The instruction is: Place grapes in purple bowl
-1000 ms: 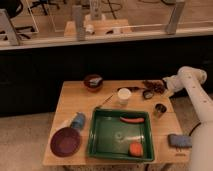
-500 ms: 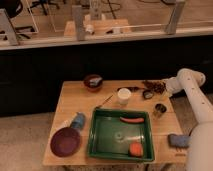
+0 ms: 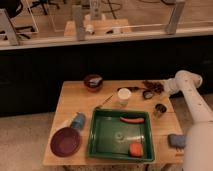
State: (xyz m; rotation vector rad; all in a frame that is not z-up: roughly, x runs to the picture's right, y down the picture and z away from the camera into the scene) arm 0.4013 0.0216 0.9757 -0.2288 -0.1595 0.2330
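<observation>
While much of the white arm runs out of view at the lower right, the wooden table (image 3: pixel 80 95) shows whole. At its near left corner sits the purple bowl (image 3: pixel 65 141), wide, shallow and plain, with a small blue object (image 3: pixel 77 120) just beside it. Farther back stands a smaller reddish-brown bowl (image 3: pixel 93 81). The green tray (image 3: pixel 98 140) holds a long orange-red piece (image 3: pixel 131 119) and a round orange thing (image 3: pixel 135 148). A white cup (image 3: pixel 123 95) stands behind the tray. At the far right edge lie the grapes (image 3: pixel 153 85), a bumpy dark cluster, with the gripper (image 3: pixel 159 88) low over them; whether its claw is released or grasping, I cannot tell.
</observation>
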